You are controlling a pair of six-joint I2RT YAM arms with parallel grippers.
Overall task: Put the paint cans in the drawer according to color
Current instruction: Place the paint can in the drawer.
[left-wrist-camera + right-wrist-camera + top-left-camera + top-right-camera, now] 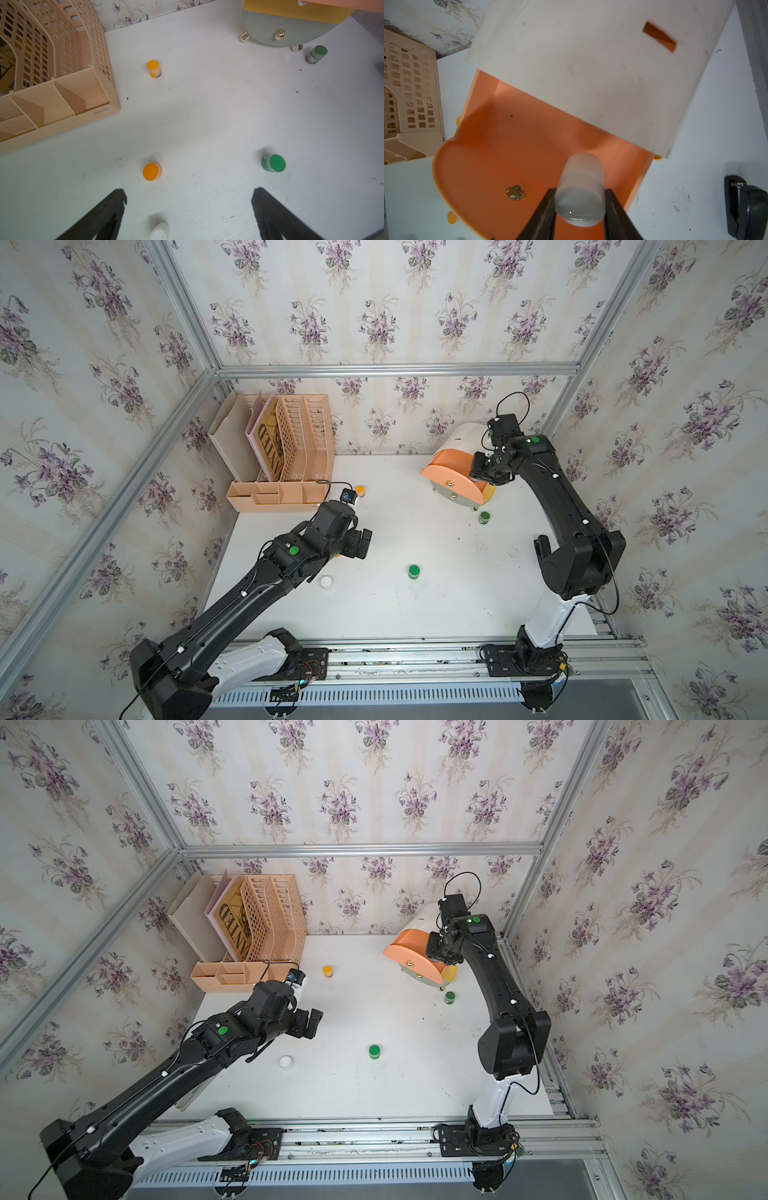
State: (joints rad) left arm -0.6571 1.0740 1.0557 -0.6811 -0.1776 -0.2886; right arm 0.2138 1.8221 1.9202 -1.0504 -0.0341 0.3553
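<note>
Five pots [152, 171] on the scuffed white table [415, 614], floral wallpaper [374, 302] all round. Left gripper [189, 193] spread wide, right gripper [580, 189] pinching a white pot [581, 176]

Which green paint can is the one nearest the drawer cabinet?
The green can standing just off the front feet of the drawer cabinet. The other green can stands alone in the open, well away from it.
</note>
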